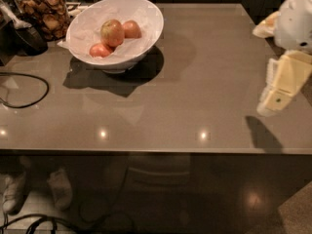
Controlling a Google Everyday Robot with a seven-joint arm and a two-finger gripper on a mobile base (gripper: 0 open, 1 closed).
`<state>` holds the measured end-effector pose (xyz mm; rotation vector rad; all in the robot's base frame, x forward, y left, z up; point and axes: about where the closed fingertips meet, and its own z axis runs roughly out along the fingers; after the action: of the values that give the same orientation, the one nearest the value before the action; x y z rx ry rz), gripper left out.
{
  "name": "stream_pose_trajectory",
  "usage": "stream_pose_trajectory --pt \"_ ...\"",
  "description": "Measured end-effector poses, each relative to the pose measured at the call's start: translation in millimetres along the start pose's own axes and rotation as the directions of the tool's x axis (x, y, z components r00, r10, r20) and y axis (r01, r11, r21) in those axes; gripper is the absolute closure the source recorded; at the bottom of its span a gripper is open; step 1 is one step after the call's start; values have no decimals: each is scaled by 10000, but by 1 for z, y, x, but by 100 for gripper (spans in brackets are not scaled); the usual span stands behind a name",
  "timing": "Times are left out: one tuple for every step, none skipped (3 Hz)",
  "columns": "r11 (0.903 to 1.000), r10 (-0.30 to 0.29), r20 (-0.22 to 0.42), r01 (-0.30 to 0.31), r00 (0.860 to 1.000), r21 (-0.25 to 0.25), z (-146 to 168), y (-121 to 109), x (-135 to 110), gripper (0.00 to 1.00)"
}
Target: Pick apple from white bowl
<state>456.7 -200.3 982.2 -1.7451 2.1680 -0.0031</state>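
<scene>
The white bowl stands on the grey table at the back left. In it lies the apple, the largest one, yellow-green with a pink blush, between two smaller reddish apples. My gripper hangs at the right edge of the view, above the table's right side, far from the bowl and holding nothing that I can see.
A glass jar of brown snacks stands left of the bowl. A black object and a black cable lie at the table's left edge. The table's front edge runs across the view.
</scene>
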Motion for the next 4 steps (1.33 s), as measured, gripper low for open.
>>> stream_pose_trajectory --pt "9994 -255 822 275 9963 -222 3 -18 -22 0" --pt "9994 -255 823 274 9963 -221 3 -18 -22 0" --pt "9998 -38 1344 12 9909 199 8 -28 -31 0" --pt "9996 223 2000 -250 9795 110 19 -53 -51 0"
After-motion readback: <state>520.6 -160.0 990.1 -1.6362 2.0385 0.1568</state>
